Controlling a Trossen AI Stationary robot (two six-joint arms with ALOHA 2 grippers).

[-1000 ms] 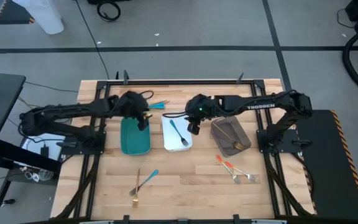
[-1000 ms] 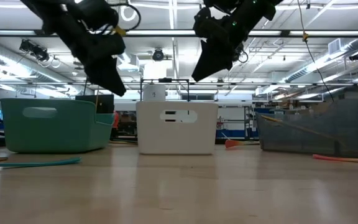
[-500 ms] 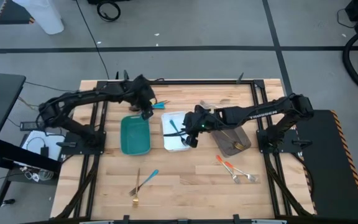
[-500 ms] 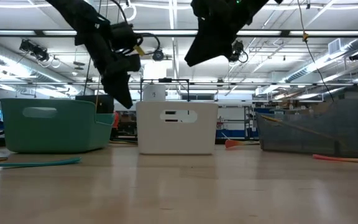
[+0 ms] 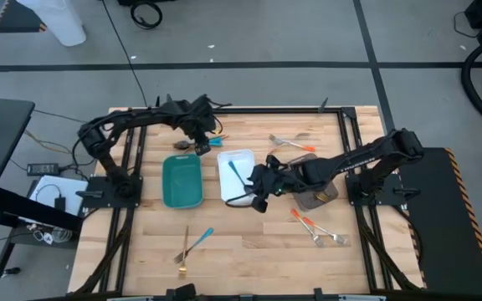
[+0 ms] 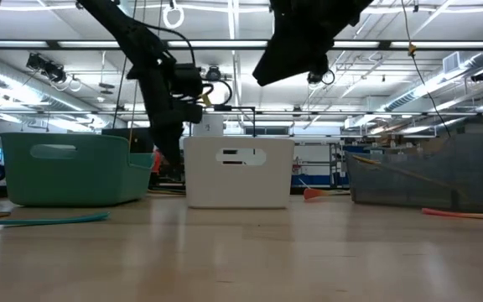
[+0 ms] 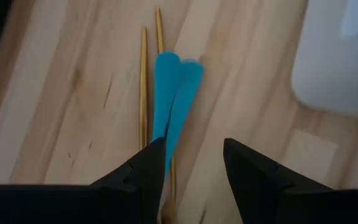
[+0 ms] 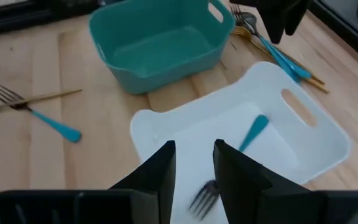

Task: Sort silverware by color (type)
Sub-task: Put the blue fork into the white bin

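the left hand (image 5: 201, 144) hangs with its fingers (image 7: 143, 171) apart and nothing between them, low over a pair of blue-handled pieces (image 7: 174, 93) that lie together on the worktop (image 5: 249, 251) at the far side, just beyond the teal tray (image 5: 182, 181); thin gold shafts (image 7: 144, 81) run alongside the blue handles. the right hand (image 5: 260, 196) hovers at the near edge of the white tray (image 5: 243, 157), its two fingers (image 8: 157, 171) parted with a gap and empty; below it a blue-handled fork (image 8: 238, 155) lies inside the white tray. the grey-brown tray (image 5: 318, 194) to the right holds a gold piece. near the front left a blue-handled fork (image 5: 197, 242) crosses a gold one (image 5: 184, 255), and near the front right two orange-handled forks (image 5: 312, 226) lie side by side. more pieces (image 5: 287, 142) rest at the far side, beyond the white tray
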